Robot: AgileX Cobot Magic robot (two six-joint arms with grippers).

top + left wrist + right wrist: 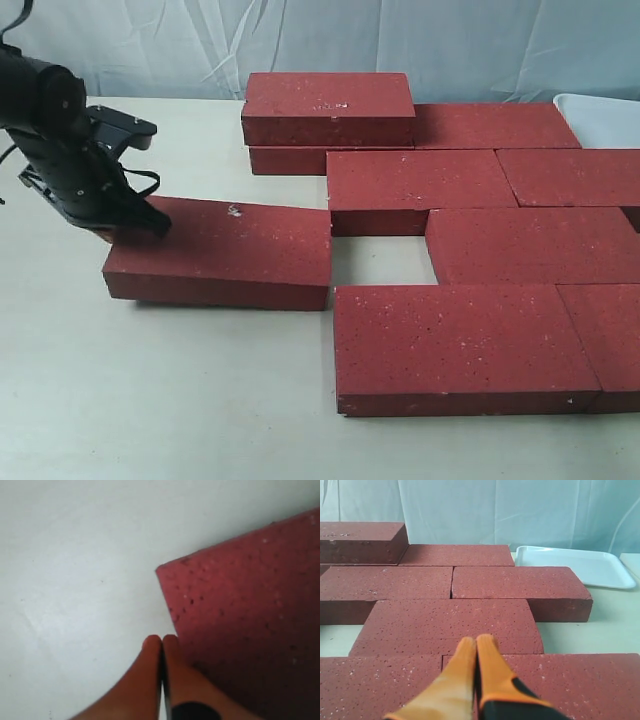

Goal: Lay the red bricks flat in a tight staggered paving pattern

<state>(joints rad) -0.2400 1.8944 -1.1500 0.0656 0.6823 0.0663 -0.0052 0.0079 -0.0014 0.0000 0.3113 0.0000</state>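
Note:
Several red bricks lie flat in staggered rows on the right, among them a front one [460, 340] and a middle one [420, 180]. One more brick [328, 108] sits on top of the back row. A loose brick [220, 255] lies apart on the left, slightly askew, with a bare gap [385, 260] between it and the rows. My left gripper [150, 222] is shut with nothing in it, its tips [161, 641] at the far left end of that brick [250, 630]. My right gripper [477, 642] hovers shut and empty over the paved bricks [450, 617]; the exterior view does not show it.
A white tray [600, 115] stands at the back right beside the bricks, also in the right wrist view [575, 565]. A pale cloth backdrop hangs behind the table [150, 400].

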